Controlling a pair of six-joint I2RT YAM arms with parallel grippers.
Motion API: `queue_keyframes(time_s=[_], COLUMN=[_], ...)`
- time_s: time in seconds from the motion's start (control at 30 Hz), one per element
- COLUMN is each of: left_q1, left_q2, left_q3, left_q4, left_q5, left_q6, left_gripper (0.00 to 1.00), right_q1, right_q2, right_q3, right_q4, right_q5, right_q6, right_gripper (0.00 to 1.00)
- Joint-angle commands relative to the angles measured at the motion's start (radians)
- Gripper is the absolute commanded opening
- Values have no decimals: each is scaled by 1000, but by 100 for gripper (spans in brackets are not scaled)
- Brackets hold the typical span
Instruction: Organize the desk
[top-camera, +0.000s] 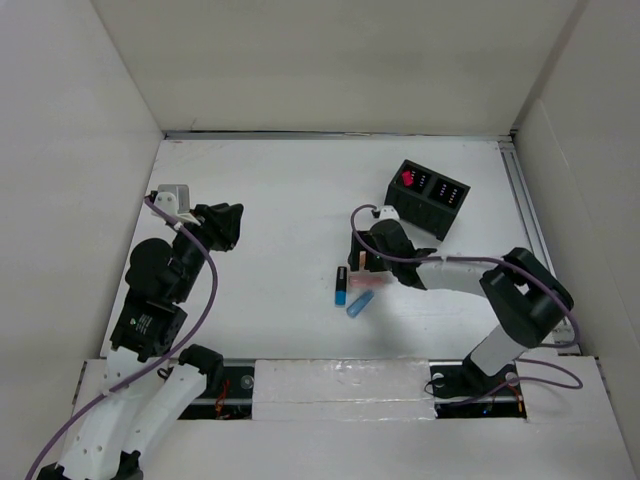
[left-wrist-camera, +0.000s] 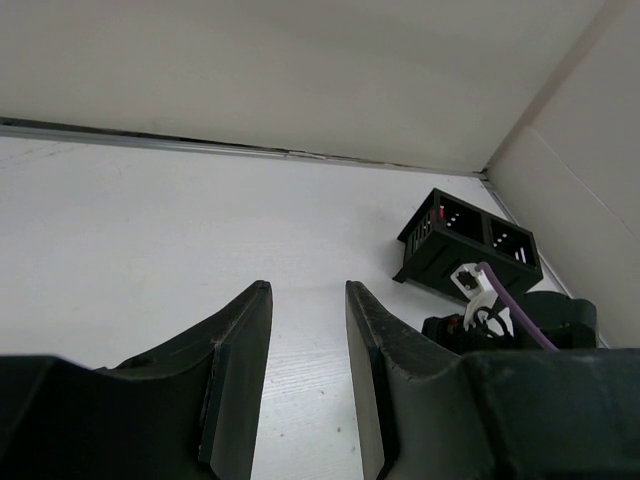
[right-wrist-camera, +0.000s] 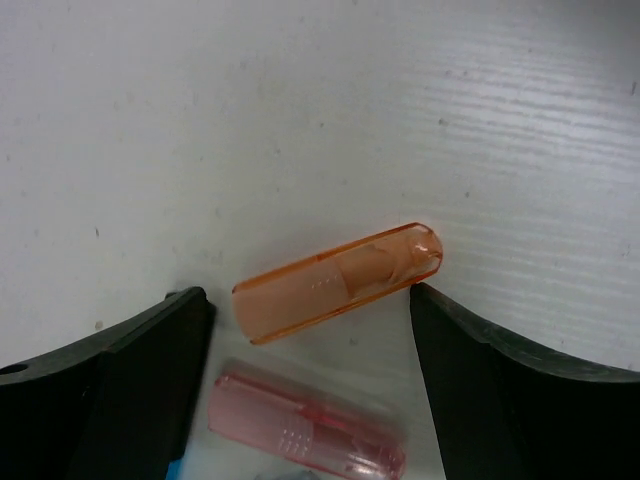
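Right gripper gapes astride orange cap (pink cap at its 6 o'clock) on desk; left gripper slightly parted, empty.

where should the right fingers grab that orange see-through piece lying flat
Mid-body of the orange piece, from straight above, probably with the wrist turned: it lies flat on the desk, and the right arm's open fingers line up along its length, not across its narrow sides.

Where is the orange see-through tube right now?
In the right wrist view, the orange tube lies on the white desk between the right gripper's open fingers, with a pink tube right beside it.
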Motion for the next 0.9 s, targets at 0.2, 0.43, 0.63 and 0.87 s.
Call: queue_keyframes(time_s=[0.2, 0.43, 0.63, 0.87], left_q1=[-2, -2, -2, -2], left_q2=[-10, -23, -26, -26], left_q3=[1, 1, 2, -3], left_q4=[30, 33, 34, 40], left_q5=[0, 7, 15, 17], left_q6=[12, 12, 11, 9], left_gripper=[32, 32, 32, 32], right_q1=[-8, 50, 85, 95], right_q2=[161, 193, 253, 244], right_q3=[166, 238, 280, 358], right_q4=[-27, -163, -259, -260], right_q5=[58, 228, 306, 335], right_q6=[6, -41, -54, -61], right_gripper=[72, 59, 38, 14])
